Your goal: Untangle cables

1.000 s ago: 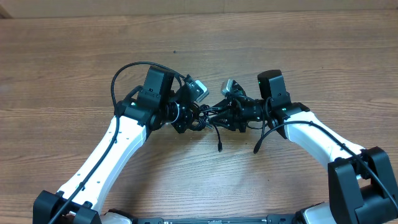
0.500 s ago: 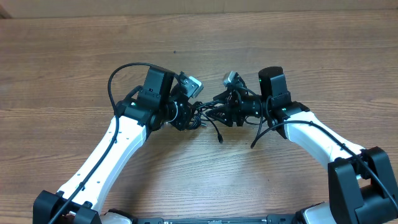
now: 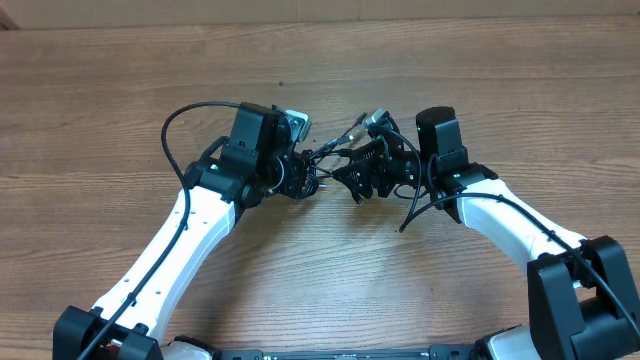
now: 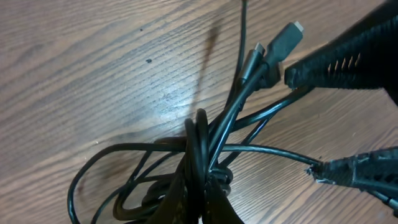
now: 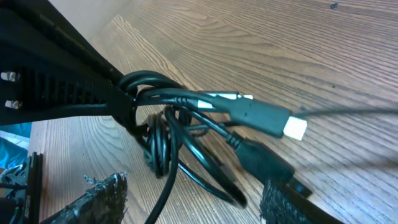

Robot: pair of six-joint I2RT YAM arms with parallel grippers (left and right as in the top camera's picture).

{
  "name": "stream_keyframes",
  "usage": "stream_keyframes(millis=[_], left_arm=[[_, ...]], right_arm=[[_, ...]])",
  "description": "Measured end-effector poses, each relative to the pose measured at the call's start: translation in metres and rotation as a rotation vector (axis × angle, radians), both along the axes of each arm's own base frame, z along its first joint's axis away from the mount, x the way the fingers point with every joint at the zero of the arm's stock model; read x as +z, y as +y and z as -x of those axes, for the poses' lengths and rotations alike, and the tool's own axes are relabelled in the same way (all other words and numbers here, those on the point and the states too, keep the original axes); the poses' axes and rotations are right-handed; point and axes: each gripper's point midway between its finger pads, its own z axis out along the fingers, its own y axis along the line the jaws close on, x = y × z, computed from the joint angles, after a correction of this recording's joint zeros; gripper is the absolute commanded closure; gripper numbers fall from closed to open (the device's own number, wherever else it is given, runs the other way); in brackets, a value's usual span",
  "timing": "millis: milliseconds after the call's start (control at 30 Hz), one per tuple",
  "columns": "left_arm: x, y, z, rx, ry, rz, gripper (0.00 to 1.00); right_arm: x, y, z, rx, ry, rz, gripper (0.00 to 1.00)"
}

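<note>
The cables [image 3: 328, 158] are a knot of thin black cords bunched between my two grippers at mid-table. My left gripper [image 3: 304, 180] is shut on the knot; in the left wrist view the bundle [image 4: 200, 146] rises from between its closed fingers [image 4: 202, 200], and two plug tips [image 4: 285, 41] point up to the right. My right gripper [image 3: 358, 172] stands open around loose strands. In the right wrist view, its frayed fingertips [image 5: 102, 198] flank the cords, and a plug with a white tip [image 5: 264, 119] lies just above them.
The wooden table [image 3: 120, 90] lies bare around the arms. Thicker arm wires [image 3: 412, 212] loop out by the left wrist [image 3: 170, 130] and hang below the right wrist. The left gripper's finger [image 5: 62, 84] crosses the right wrist view at upper left.
My right gripper's jaws have spread wider. The left gripper has pulled the knot back and slightly to the left, and the cord ends that trailed toward the front have been drawn in.
</note>
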Motion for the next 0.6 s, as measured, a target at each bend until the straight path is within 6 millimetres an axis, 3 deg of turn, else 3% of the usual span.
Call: stream_keyframes(millis=[267, 600], left_arm=[[0.002, 0.000, -0.004, 0.113, 0.038, 0.061, 0.96], [0.010, -0.003, -0.014, 0.263, 0.063, 0.167, 0.96]], right_arm=[[0.000, -0.005, -0.003, -0.029, 0.027, -0.008, 0.28], [0.010, 0.004, 0.010, 0.051, 0.049, -0.078, 0.27]])
